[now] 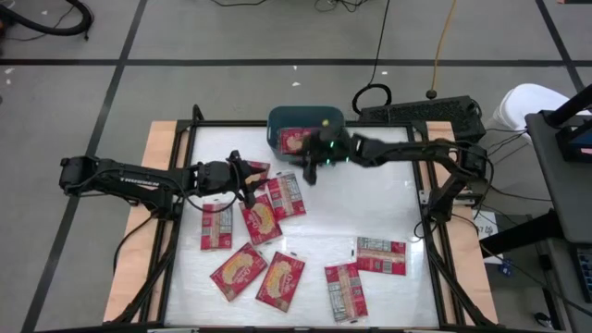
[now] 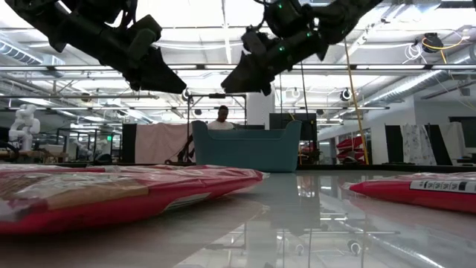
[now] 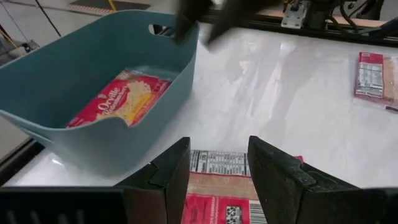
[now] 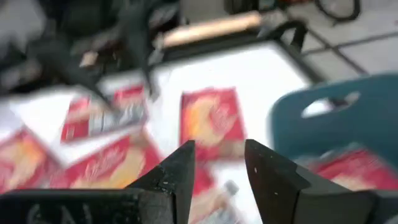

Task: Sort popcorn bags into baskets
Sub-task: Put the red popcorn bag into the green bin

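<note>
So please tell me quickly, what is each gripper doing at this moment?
Left gripper: open, empty, above popcorn bags near the teal basket.
Right gripper: open, holding nothing, beside the basket.

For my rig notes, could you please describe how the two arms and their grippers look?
Both arms are dark, jointed and slim. The left arm bears pale lettering along its link. The right arm shows green lights near its wrist. The left gripper and right gripper each have two dark, wedge-shaped fingers.
</note>
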Robot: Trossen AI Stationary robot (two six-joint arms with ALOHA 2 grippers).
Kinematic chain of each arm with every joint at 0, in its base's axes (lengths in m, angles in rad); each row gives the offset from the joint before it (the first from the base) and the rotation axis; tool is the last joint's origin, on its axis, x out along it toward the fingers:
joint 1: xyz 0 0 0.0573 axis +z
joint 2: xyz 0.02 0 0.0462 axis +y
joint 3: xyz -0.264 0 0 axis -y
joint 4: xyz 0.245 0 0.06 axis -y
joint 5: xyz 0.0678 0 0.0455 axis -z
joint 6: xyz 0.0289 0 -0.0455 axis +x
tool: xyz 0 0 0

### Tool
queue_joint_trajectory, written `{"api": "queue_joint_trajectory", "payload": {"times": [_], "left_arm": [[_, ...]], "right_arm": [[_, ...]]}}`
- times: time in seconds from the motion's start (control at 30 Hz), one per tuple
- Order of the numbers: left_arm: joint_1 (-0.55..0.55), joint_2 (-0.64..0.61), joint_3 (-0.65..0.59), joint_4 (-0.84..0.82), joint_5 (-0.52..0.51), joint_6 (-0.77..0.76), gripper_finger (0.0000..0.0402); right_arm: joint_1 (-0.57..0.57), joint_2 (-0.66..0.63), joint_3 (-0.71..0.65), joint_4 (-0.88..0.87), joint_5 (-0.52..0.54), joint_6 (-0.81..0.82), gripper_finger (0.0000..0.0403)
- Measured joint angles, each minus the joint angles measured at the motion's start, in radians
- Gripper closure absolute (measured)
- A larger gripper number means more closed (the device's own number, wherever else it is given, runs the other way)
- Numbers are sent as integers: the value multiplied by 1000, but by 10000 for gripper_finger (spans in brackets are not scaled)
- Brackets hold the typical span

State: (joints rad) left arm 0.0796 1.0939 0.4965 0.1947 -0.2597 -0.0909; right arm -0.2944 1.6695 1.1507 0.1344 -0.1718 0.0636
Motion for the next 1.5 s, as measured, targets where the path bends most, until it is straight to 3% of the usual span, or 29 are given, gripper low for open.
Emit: {"api": "queue_joint_trajectory", "payload": {"times": [0.2,0.5,0.77,1.07,1.27,1.5], "left_arm": [[-40,0,0,-1,0,-2,236],[-76,0,0,-4,0,-8,236],[-76,0,0,-6,-2,11,236],[-74,0,0,-3,-11,17,236],[-74,0,0,-2,-11,17,236],[-74,0,0,-3,-11,9,236]], "right_arm": [[184,6,-1,-138,216,-25,268],[340,6,-108,-87,377,-4,268],[376,15,-277,191,387,8,264],[388,20,-335,204,413,17,216],[388,128,-332,321,406,12,186],[397,273,-270,371,408,-41,181]]}}
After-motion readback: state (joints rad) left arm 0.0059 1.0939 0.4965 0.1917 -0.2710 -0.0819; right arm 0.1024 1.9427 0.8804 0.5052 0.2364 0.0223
